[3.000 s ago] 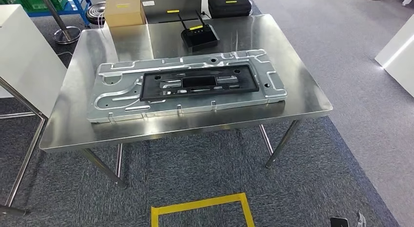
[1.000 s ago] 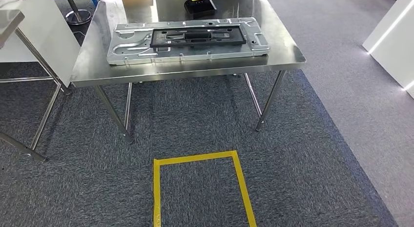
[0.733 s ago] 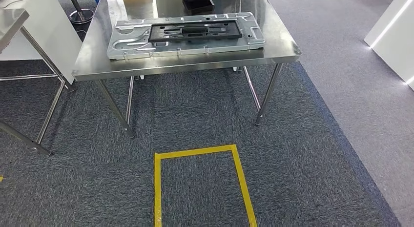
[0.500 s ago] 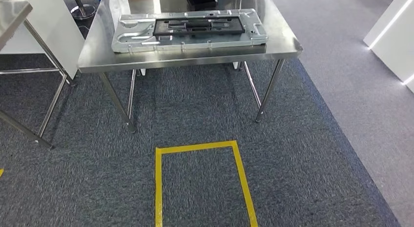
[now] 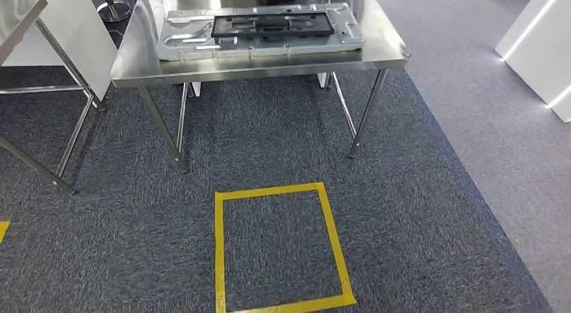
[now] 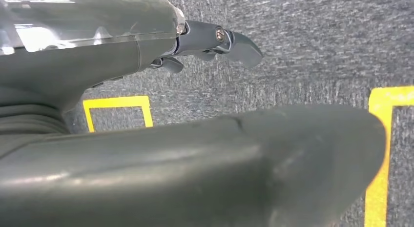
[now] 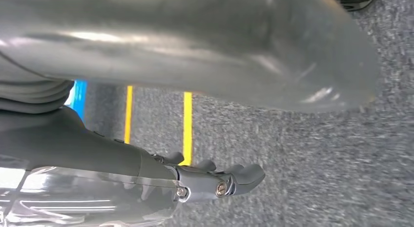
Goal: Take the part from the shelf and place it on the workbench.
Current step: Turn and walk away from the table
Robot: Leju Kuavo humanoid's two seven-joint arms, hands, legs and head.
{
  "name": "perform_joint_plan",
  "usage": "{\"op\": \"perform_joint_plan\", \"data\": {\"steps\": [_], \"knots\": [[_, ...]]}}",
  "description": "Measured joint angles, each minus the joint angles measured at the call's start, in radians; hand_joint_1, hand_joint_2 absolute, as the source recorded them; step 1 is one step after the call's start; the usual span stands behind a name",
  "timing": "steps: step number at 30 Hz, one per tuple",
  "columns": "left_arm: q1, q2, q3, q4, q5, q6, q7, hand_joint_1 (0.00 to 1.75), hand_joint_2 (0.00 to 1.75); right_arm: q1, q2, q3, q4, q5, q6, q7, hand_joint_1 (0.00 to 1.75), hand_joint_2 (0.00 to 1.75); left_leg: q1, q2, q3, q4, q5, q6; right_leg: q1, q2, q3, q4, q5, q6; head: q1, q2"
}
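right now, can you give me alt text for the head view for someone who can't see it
A steel table stands on blue-grey carpet, carrying a long silver metal plate with a black frame lying on top of it. A yellow tape rectangle marks the floor in front of the table, and another steel table shows at the left edge.

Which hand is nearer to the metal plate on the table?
Cannot tell. The left hand and the right hand both hang low over carpet, holding nothing; the plate lies on the table ahead, with neither hand near it.
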Motion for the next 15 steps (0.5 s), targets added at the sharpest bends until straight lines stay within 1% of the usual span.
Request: {"op": "perform_joint_plan", "data": {"steps": [1, 2, 3, 4, 5, 6, 7, 8, 9, 10, 11, 12, 13, 14, 15], "knots": [[0.0, 0.0, 0.0, 0.0, 0.0, 0.0, 0.0, 0.0, 0.0, 0.0, 0.0, 0.0, 0.0, 0.001, 0.001, -0.001, 0.0, 0.0, -0.001, 0.0, -0.002, -0.002, 0.006, -0.007, -0.001, -0.001, -0.006, -0.001, 0.007, -0.008, 0.0, 0.0], [0.001, 0.0, 0.0, 0.0, 0.0, 0.0, 0.0, 0.0, 0.0, -0.001, 0.001, 0.0, 0.0, 0.002, 0.002, -0.003, 0.0, 0.0, 0.0, -0.001, -0.007, 0.004, 0.001, -0.013, -0.003, -0.003, -0.011, -0.005, 0.015, -0.016, 0.0, 0.0], [0.001, 0.0, 0.0, 0.0, 0.0, -0.001, 0.0, 0.0, 0.0, -0.002, 0.001, 0.0, 0.0, 0.004, 0.003, -0.005, 0.0, 0.0, 0.0, -0.002, -0.017, 0.023, -0.02, -0.018, -0.005, -0.005, -0.019, -0.008, 0.023, -0.025, 0.0, 0.0], [0.002, 0.0, 0.0, 0.0, 0.0, -0.001, 0.0, 0.0, 0.0, -0.003, 0.002, 0.0, 0.001, 0.005, 0.004, -0.008, 0.0, 0.0, 0.001, -0.003, -0.033, 0.063, -0.057, -0.022, -0.007, -0.008, -0.028, -0.011, 0.032, -0.033, 0.0, 0.0], [0.002, -0.001, 0.0, 0.0, 0.0, -0.002, 0.001, 0.0, 0.0, -0.003, 0.002, 0.0, 0.001, 0.006, 0.005, -0.01, 0.0, 0.0, 0.004, -0.003, -0.054, 0.123, -0.104, -0.025, -0.005, -0.009, -0.037, -0.011, 0.039, -0.038, 0.0, 0.0], [0.002, -0.001, -0.001, 0.0, 0.0, -0.003, 0.001, 0.0, 0.0, -0.002, 0.003, 0.0, 0.001, 0.007, 0.007, -0.013, 0.0, 0.0, 0.005, -0.004, -0.075, 0.193, -0.146, -0.027, -0.003, -0.01, -0.048, -0.01, 0.046, -0.041, 0.0, 0.0], [0.003, -0.001, -0.001, 0.0, 0.0, -0.003, 0.001, 0.0, 0.0, -0.002, 0.003, 0.0, 0.001, 0.007, 0.01, -0.016, 0.0, 0.0, 0.006, -0.004, -0.091, 0.255, -0.172, -0.03, -0.001, -0.011, -0.058, -0.008, 0.052, -0.042, 0.0, 0.0], [0.004, -0.001, -0.001, 0.0, 0.0, -0.003, 0.001, 0.0, 0.0, -0.001, 0.003, 0.0, 0.001, 0.007, 0.015, -0.02, 0.0, 0.0, 0.007, -0.003, -0.092, 0.288, -0.176, -0.031, 0.001, -0.011, -0.068, -0.005, 0.058, -0.042, 0.0, 0.0], [0.004, 0.0, -0.001, 0.0, 0.0, -0.003, 0.001, 0.0, 0.0, -0.001, 0.003, 0.0, 0.001, 0.007, 0.021, -0.025, 0.0, 0.0, 0.007, -0.003, -0.075, 0.282, -0.162, -0.031, 0.002, -0.011, -0.077, -0.001, 0.063, -0.041, 0.0, 0.0], [0.005, 0.0, -0.001, 0.0, 0.0, -0.003, 0.001, 0.0, 0.0, -0.001, 0.003, 0.0, 0.001, 0.007, 0.026, -0.03, 0.0, 0.0, 0.007, -0.003, -0.036, 0.233, -0.136, -0.028, 0.003, -0.011, -0.085, 0.004, 0.066, -0.04, 0.0, 0.0], [0.004, 0.0, -0.001, 0.0, 0.0, -0.003, 0.001, 0.0, 0.0, -0.001, 0.003, 0.0, 0.001, 0.007, 0.032, -0.034, 0.0, 0.0, 0.006, -0.003, 0.016, 0.153, -0.112, -0.023, 0.004, -0.011, -0.092, 0.01, 0.068, -0.038, 0.0, 0.0], [0.003, 0.001, -0.001, 0.0, 0.0, -0.003, 0.001, 0.0, 0.0, -0.001, 0.004, 0.0, 0.001, 0.007, 0.039, -0.038, 0.0, 0.0, 0.004, -0.003, 0.066, 0.075, -0.1, -0.017, 0.005, -0.011, -0.099, 0.017, 0.069, -0.036, 0.0, 0.0], [0.002, 0.002, 0.0, 0.0, 0.0, -0.003, 0.001, 0.0, 0.0, -0.001, 0.005, 0.0, 0.001, 0.007, 0.048, -0.043, 0.0, 0.0, 0.002, -0.003, 0.1, 0.018, -0.094, -0.012, 0.006, -0.012, -0.103, 0.022, 0.071, -0.032, 0.0, 0.0], [0.002, 0.003, 0.0, 0.0, 0.0, -0.003, 0.001, 0.0, 0.0, -0.002, 0.006, 0.0, 0.001, 0.006, 0.06, -0.048, 0.0, 0.0, 0.0, -0.003, 0.117, -0.014, -0.096, -0.006, 0.007, -0.012, -0.106, 0.026, 0.073, -0.028, 0.0, 0.0], [0.002, 0.004, 0.0, 0.0, 0.0, -0.004, 0.001, 0.0, 0.0, -0.002, 0.007, 0.0, 0.001, 0.004, 0.073, -0.054, 0.0, 0.0, -0.002, -0.003, 0.118, -0.02, -0.098, -0.003, 0.008, -0.012, -0.109, 0.027, 0.076, -0.023, 0.0, 0.0]]}}
